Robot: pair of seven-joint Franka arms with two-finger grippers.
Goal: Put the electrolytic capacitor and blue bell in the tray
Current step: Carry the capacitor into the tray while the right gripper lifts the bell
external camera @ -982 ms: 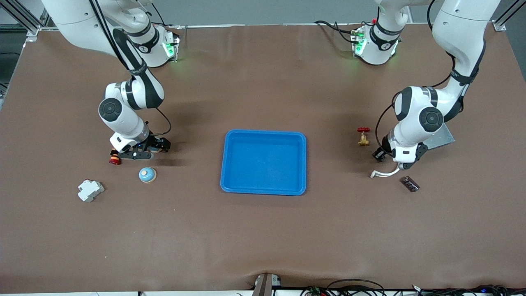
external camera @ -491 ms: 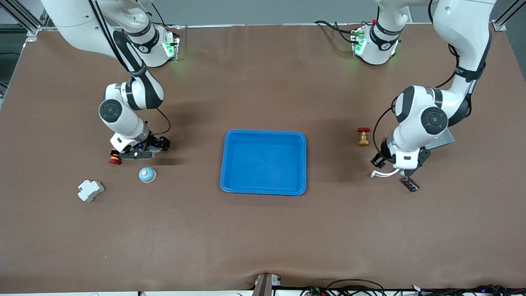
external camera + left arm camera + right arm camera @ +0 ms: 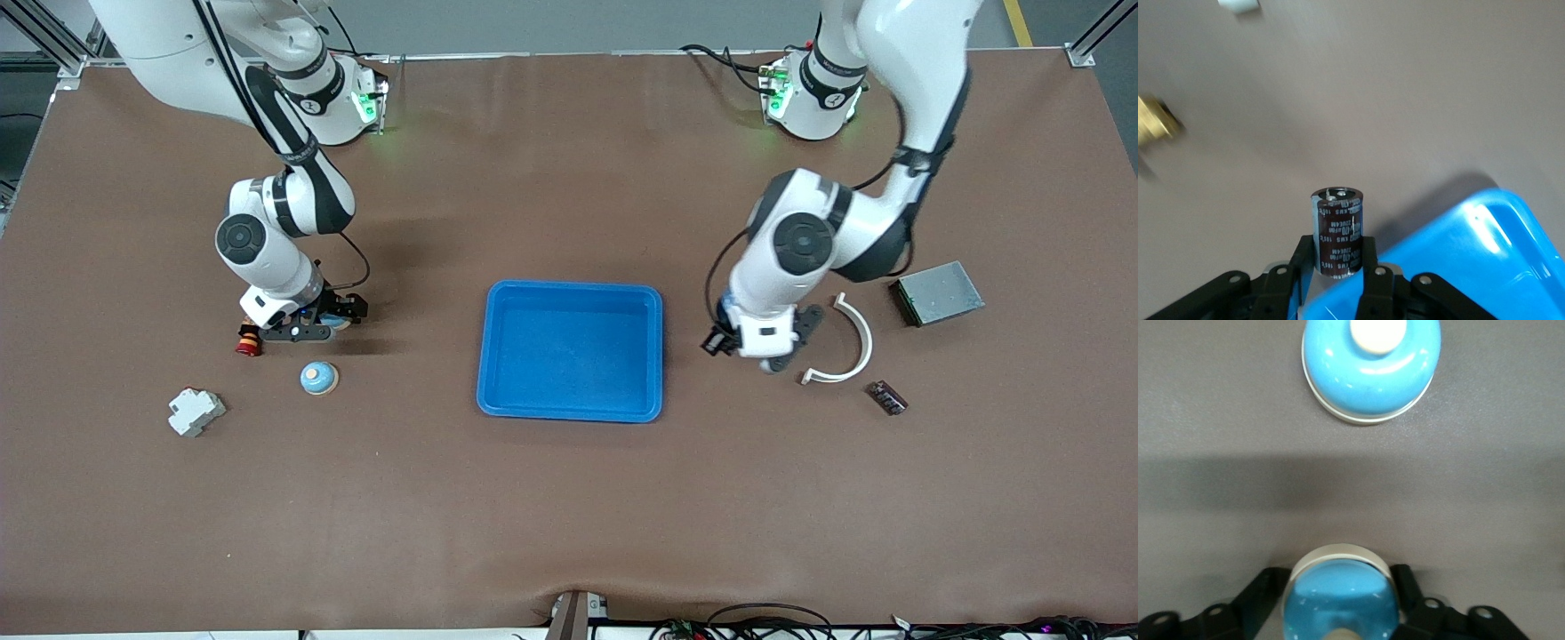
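The blue tray [image 3: 569, 411] lies mid-table. My left gripper [image 3: 768, 360] hangs over the table just off the tray's edge at the left arm's end. It is shut on the electrolytic capacitor [image 3: 1337, 230], a dark brown can standing upright between its fingers [image 3: 1373, 257], with a tray corner [image 3: 1485, 253] below. My right gripper [image 3: 313, 331] is low at the right arm's end, closing on a blue bell [image 3: 1341, 603] that rests on the table. A second blue bell [image 3: 318, 378] sits free, nearer the front camera, and also shows in the right wrist view [image 3: 1371, 370].
A red-topped part [image 3: 248, 342] stands beside the right gripper, and a white breaker [image 3: 196, 412] lies nearer the camera. At the left arm's end are a white curved strip [image 3: 849, 342], a grey metal box [image 3: 938, 292] and a second small dark capacitor [image 3: 887, 397]. A brass fitting [image 3: 1155, 123] shows blurred.
The left arm swung with the capacitor from over the white strip and second capacitor toward the tray. The right gripper's fingers closed in on the bell; that arm stayed in place.
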